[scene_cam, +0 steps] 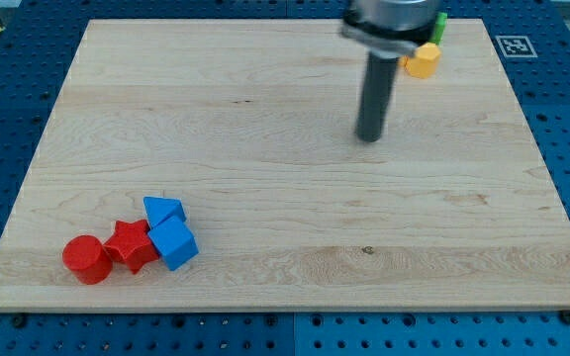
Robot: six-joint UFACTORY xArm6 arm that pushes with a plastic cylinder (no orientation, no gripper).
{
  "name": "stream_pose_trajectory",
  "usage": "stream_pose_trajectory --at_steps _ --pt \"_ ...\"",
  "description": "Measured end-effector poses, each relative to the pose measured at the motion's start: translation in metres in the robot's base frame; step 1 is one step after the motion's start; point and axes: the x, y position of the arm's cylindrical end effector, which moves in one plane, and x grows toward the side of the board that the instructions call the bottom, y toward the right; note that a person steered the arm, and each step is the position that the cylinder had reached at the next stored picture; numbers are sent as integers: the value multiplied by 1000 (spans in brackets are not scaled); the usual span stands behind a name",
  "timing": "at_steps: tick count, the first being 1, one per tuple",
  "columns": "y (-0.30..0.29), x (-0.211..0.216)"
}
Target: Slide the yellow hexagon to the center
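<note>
The yellow hexagon [424,60] lies near the top right of the wooden board [265,129], partly hidden by the arm's dark mount. A green block [441,26] shows just above it at the board's top edge, shape unclear. My tip [369,138] rests on the board below and to the left of the yellow hexagon, apart from it. The rod rises straight up toward the view's top.
At the bottom left stand a red cylinder [87,259], a red star [132,245], a blue cube [174,244] and a blue triangular block [163,211], clustered and touching. A marker tag [514,44] sits at the board's top right corner. Blue perforated table surrounds the board.
</note>
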Motion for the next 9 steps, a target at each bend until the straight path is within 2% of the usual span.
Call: stream_pose_trajectory --at_steps 2,3,4,5,7,9 --pt "140 -36" --pt "156 -75" --pt "148 -130" --pt "143 -133" --pt "86 -132" --pt "26 -104"
